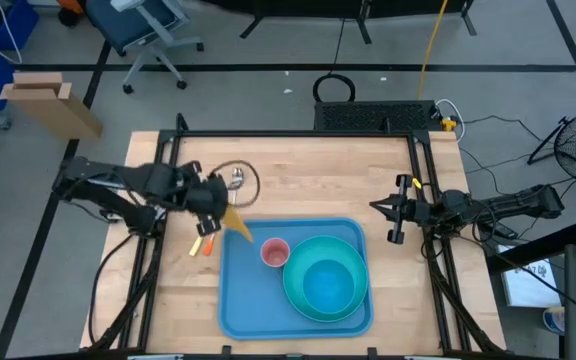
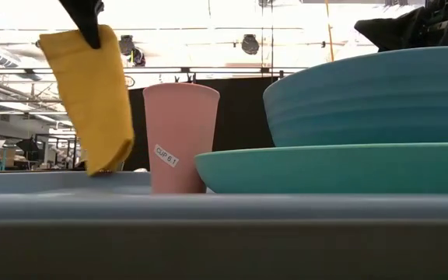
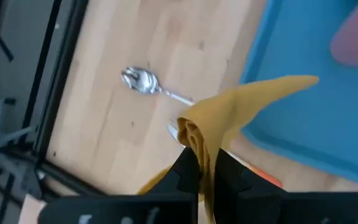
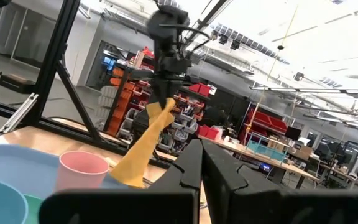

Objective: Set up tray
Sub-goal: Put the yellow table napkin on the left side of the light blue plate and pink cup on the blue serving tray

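Note:
The large blue tray (image 1: 238,300) lies on the near half of the table. It carries a pink cup (image 1: 274,253) and a turquoise plate (image 1: 353,305) with a blue bowl (image 1: 326,282) on it. My left gripper (image 1: 211,203) hovers over the tray's far left corner, shut on a yellow cloth (image 1: 237,224). The cloth also shows in the low view (image 2: 88,101), next to the cup (image 2: 181,136). My right gripper (image 1: 396,210) waits shut above the table, right of the tray. My left gripper pinches the yellow cloth's bunched upper end (image 3: 194,134) between its two fingers, several folds together, coming from above. The cloth hangs slack below the fingers. Its lower end (image 2: 103,165) reaches down to the tray's floor; whether it touches, I cannot tell.
A metal spoon (image 1: 236,180) lies on the bare wood beyond the tray's far left corner. An orange-tipped item (image 1: 204,245) lies just left of the tray. A black frame post (image 1: 158,170) stands by the left arm. There is open wood on the far half of the table.

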Available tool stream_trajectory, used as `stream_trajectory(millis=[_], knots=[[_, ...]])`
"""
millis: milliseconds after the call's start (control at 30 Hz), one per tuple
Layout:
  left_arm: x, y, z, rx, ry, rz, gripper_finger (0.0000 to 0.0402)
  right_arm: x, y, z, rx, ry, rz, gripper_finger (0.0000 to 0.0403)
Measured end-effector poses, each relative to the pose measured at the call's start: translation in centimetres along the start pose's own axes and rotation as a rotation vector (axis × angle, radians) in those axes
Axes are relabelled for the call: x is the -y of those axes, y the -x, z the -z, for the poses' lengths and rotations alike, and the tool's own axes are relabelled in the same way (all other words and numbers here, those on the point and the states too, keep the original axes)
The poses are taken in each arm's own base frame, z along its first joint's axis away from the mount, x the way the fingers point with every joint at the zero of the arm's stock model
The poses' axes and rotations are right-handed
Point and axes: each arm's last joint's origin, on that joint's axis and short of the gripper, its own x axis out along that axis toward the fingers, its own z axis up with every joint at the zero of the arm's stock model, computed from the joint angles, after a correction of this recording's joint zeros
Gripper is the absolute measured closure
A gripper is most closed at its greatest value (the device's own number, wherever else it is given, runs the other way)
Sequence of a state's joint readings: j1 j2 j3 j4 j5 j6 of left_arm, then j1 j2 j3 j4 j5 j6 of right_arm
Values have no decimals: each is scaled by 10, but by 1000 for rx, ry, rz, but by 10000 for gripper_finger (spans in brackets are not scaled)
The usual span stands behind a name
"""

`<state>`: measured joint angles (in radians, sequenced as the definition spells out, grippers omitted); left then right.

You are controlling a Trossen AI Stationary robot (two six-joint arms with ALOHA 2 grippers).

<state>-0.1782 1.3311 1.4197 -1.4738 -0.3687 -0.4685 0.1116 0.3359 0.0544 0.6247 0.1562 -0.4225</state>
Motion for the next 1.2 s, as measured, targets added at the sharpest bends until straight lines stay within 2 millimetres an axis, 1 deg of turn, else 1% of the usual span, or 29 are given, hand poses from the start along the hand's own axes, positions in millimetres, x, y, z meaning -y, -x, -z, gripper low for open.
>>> stream_trajectory(millis=[67,167,267,333,433,533,600,667,767,867,1033,1200], knots=[[14,6,0,-27,-19,-4,389,0,0,0,0,-10,0,403],[36,23,-2,-16,-32,23,389,0,0,0,0,-15,-1,403],[59,44,-5,22,-45,118,389,0,0,0,0,-20,-1,403],[78,54,-8,23,-52,174,389,0,0,0,-1,-44,-1,403],[109,64,-8,-16,-88,261,389,0,0,0,1,-62,-4,403],[141,65,-9,-78,-100,321,389,0,0,0,1,-87,-4,403],[162,61,-10,-134,-120,350,389,0,0,0,0,-103,-5,403],[178,55,-13,-175,-155,372,389,0,0,0,2,-123,-8,403],[190,45,-22,-206,-191,384,389,-2,0,0,16,-156,-52,403],[192,27,-33,-215,-196,334,389,-3,0,0,18,-181,-94,403],[192,-11,-47,-284,-218,259,390,-4,0,2,2,-194,-115,403],[186,-51,-47,-396,-274,192,390,-4,0,1,6,-168,-113,403]])
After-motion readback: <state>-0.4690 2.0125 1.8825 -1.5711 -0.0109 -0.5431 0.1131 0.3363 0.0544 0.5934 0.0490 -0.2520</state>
